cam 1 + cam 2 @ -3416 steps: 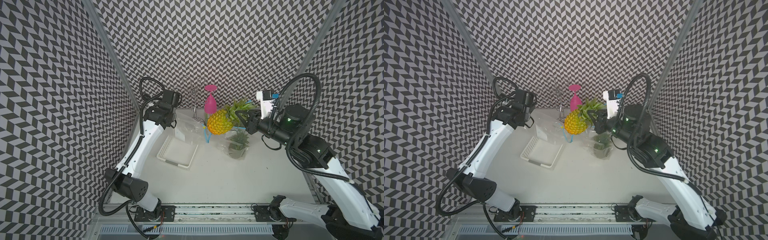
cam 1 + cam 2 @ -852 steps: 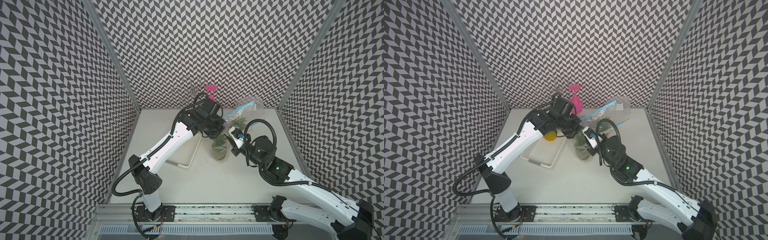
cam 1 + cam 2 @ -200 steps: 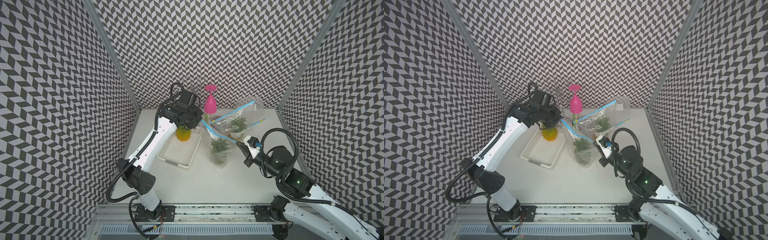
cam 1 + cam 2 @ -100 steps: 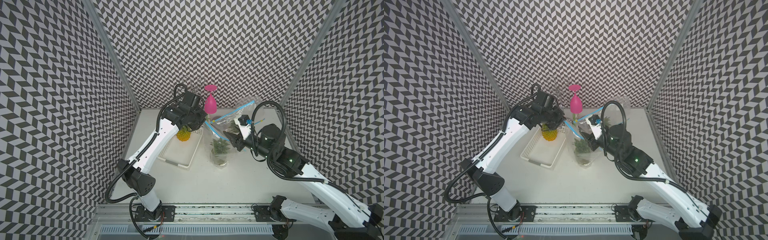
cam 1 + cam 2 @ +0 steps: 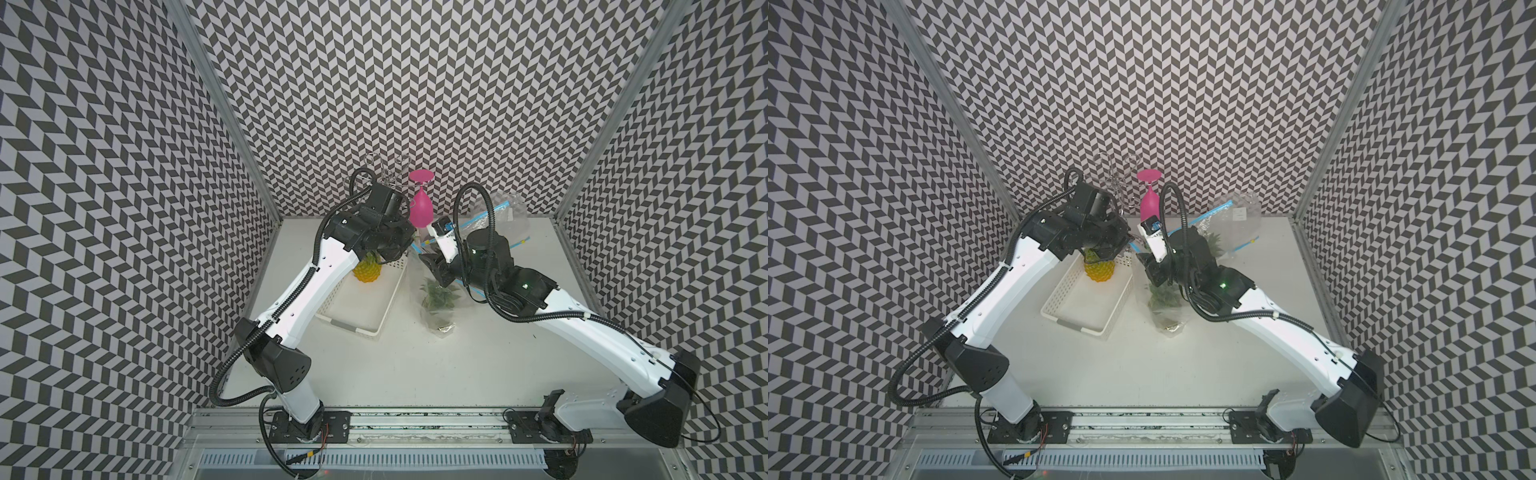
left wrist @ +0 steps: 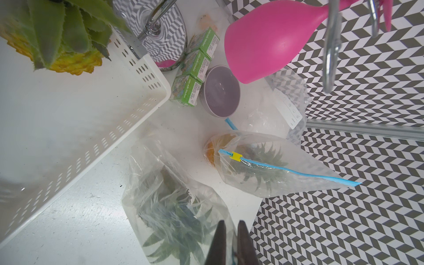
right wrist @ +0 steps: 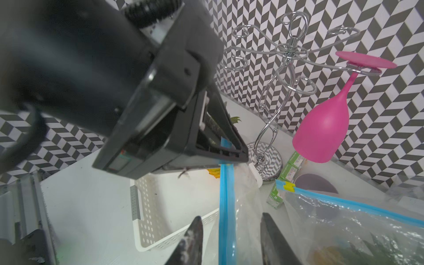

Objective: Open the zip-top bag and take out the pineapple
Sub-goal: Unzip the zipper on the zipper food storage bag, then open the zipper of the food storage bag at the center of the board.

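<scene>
My left arm [image 5: 316, 270] reaches far forward, elbow low and wrist bent down, and the left gripper [image 6: 231, 223] is pinched tight on the rim of the zip-top bag [image 7: 226, 195]. My right arm [image 5: 582, 328] stretches in from the opposite side. The right gripper [image 7: 230, 216] faces the left one at close range, its jaws apart.

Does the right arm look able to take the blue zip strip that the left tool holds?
Probably yes: the blue zip strip runs between the right tool's open fingers, with nothing in the way.
</scene>
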